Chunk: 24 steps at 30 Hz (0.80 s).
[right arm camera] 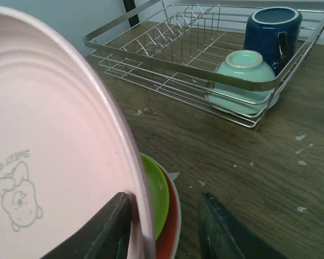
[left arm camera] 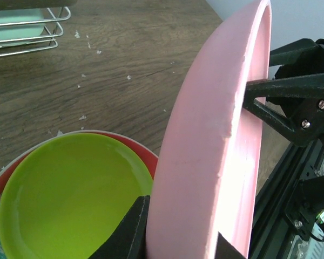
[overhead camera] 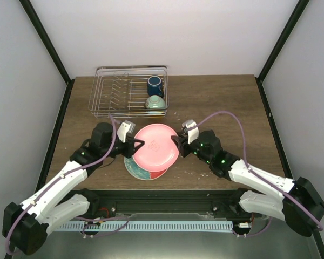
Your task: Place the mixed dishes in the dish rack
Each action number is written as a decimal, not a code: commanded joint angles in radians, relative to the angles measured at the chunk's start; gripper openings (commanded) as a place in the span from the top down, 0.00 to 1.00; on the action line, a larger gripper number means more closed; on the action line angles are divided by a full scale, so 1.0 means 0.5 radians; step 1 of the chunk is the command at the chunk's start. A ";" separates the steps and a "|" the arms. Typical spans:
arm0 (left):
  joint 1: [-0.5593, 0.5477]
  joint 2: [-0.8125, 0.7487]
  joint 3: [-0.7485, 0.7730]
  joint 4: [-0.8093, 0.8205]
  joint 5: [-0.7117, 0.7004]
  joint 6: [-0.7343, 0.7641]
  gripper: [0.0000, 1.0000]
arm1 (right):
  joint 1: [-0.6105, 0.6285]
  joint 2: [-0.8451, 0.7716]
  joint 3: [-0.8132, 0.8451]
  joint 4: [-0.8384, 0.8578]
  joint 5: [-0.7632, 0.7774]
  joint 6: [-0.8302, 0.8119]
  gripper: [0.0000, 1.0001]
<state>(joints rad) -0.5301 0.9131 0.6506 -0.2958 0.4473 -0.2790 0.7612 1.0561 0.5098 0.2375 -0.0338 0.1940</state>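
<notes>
The pink plate is held up on edge, tilted, above the stack. My left gripper is shut on its left rim; in the left wrist view both pads press the pink plate. My right gripper is open around the opposite rim; in the right wrist view the pink plate lies against the left finger and the right finger stands apart. Under it the lime-green plate lies on the red-and-teal floral plate. The dish rack holds the dark blue cup and the mint-green bowl.
The rack's plate tines stand in its left part, with the cup and the upturned bowl at its right end. White crumbs dot the wooden table. Black frame posts stand at the back corners.
</notes>
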 commanded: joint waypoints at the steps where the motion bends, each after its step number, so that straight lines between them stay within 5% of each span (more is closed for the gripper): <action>1: -0.023 -0.067 0.066 -0.047 -0.044 -0.017 1.00 | -0.021 -0.041 0.073 -0.057 0.090 -0.029 0.58; 7: -0.023 0.008 0.383 -0.452 -0.732 0.058 1.00 | -0.019 -0.283 -0.018 -0.171 0.101 -0.037 0.38; 14: -0.023 0.265 0.964 -0.785 -1.186 0.305 1.00 | -0.022 -0.476 -0.100 -0.231 0.080 -0.047 0.31; 24: -0.014 0.829 1.975 -0.924 -1.355 1.432 1.00 | -0.020 -0.459 -0.190 -0.140 -0.011 -0.020 0.31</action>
<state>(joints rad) -0.5404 1.2392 1.4853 -0.7444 -0.1829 0.1448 0.7559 0.8330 0.4183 0.1432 -0.0109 0.1764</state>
